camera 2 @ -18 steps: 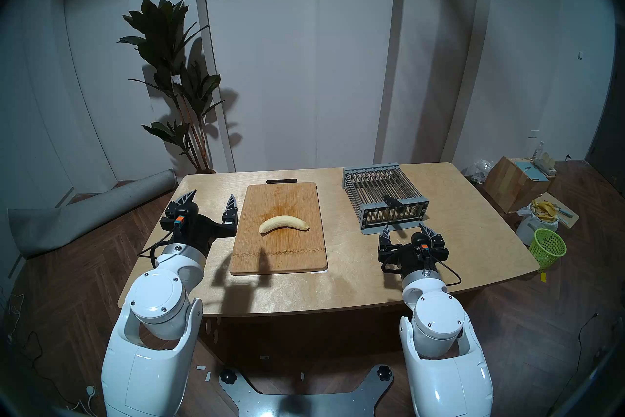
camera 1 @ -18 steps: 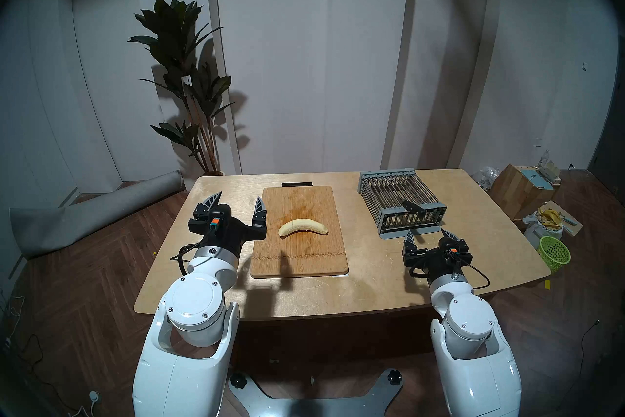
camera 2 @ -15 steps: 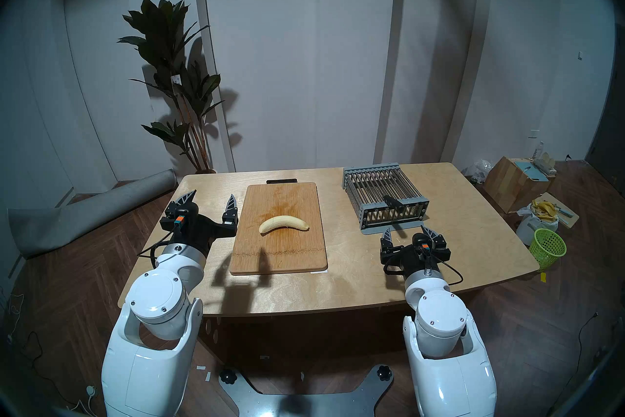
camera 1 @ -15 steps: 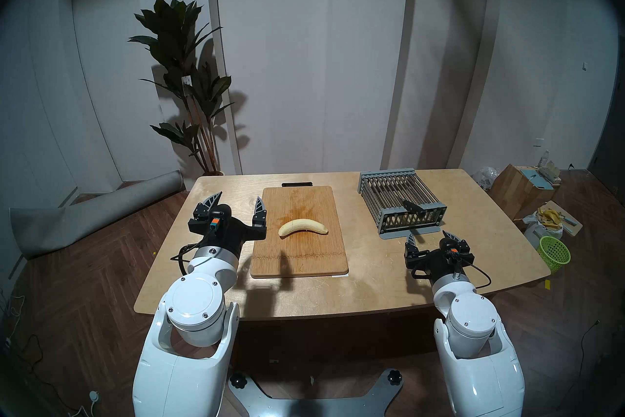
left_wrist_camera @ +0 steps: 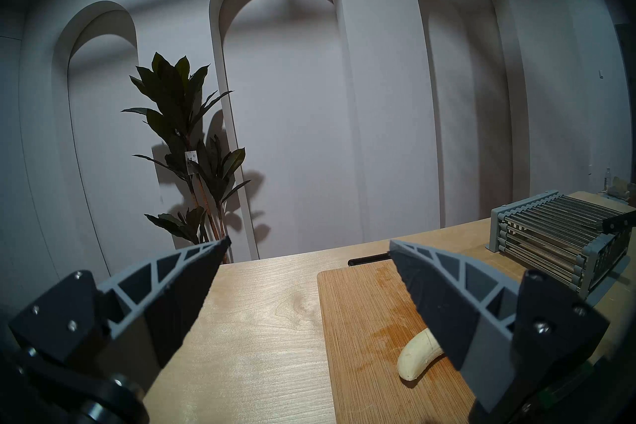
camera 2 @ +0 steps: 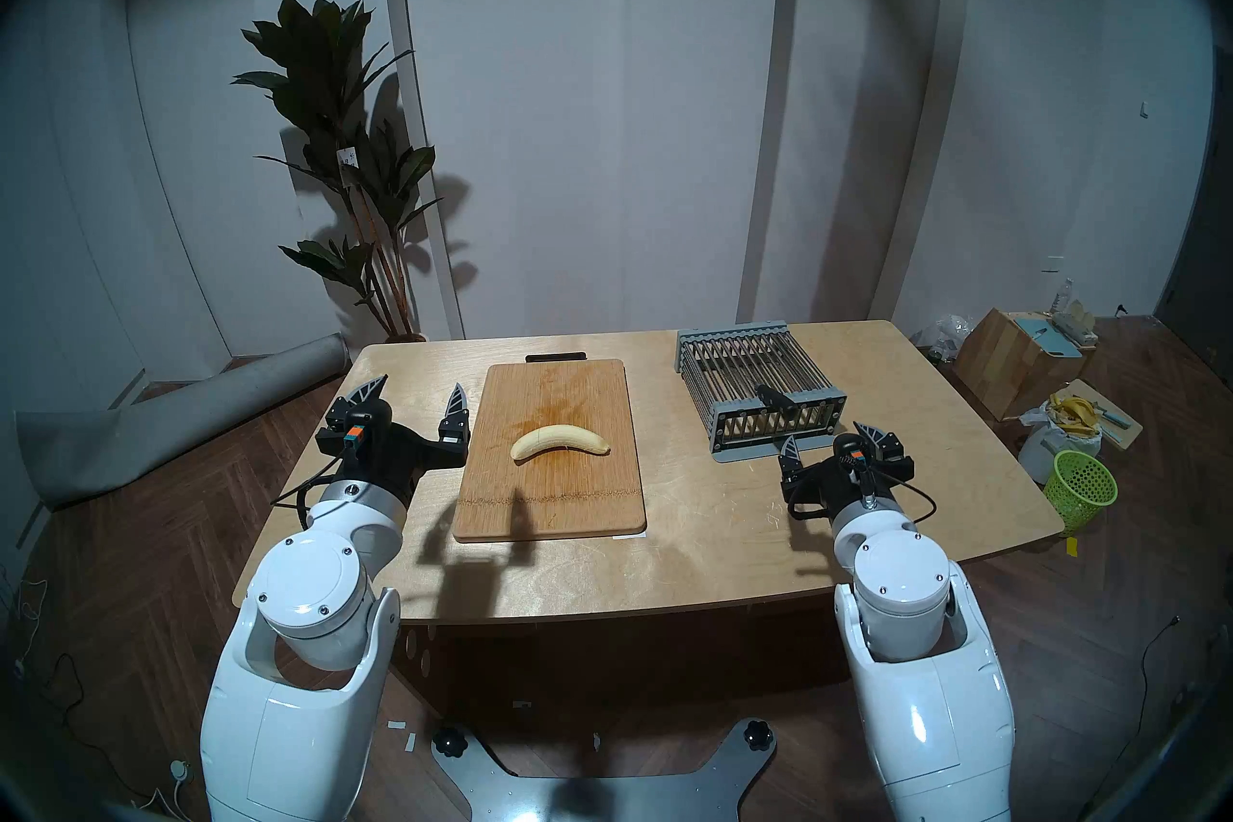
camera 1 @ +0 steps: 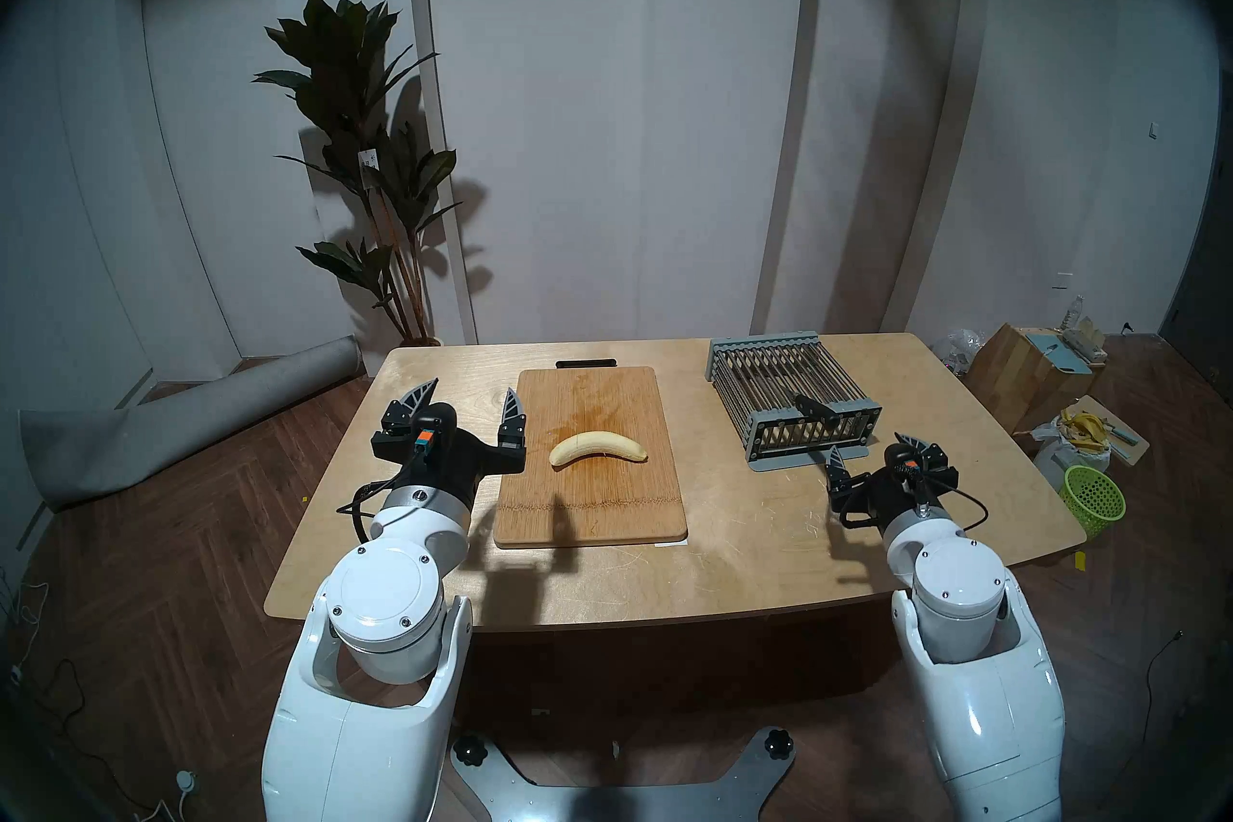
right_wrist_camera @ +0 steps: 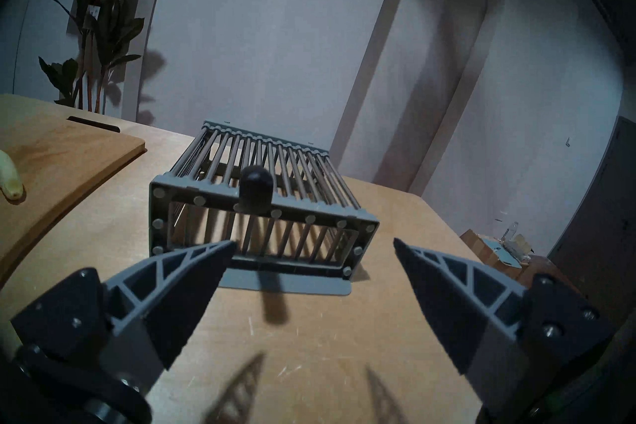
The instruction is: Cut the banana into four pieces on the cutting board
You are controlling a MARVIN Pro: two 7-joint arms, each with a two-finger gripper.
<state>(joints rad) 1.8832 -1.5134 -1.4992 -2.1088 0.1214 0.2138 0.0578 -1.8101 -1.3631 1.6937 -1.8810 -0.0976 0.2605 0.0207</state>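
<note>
A peeled, whole cream banana (camera 1: 598, 447) (camera 2: 560, 442) lies across the middle of the wooden cutting board (camera 1: 594, 500) (camera 2: 554, 507). My left gripper (camera 1: 470, 394) (camera 2: 415, 389) is open and empty just left of the board; in the left wrist view (left_wrist_camera: 309, 247) its right finger hides part of the banana (left_wrist_camera: 418, 358). My right gripper (camera 1: 871, 446) (camera 2: 827, 435) is open and empty in front of a grey knife rack (camera 1: 794, 400) (right_wrist_camera: 261, 206). A black knife handle (camera 1: 815, 408) (right_wrist_camera: 255, 184) sticks out of the rack's front, beyond the right gripper (right_wrist_camera: 313, 242).
The rack (camera 2: 760, 390) stands at the table's back right. A black slot (camera 1: 586, 363) lies behind the board. A green basket (camera 1: 1094, 497) and a bag of yellow banana peels (camera 1: 1084, 427) sit on the floor to the right. A plant (camera 1: 367, 167) stands back left.
My right arm has swung to the right and forward, bringing its open gripper closer to the rack's front right. The left arm, banana and board have not moved.
</note>
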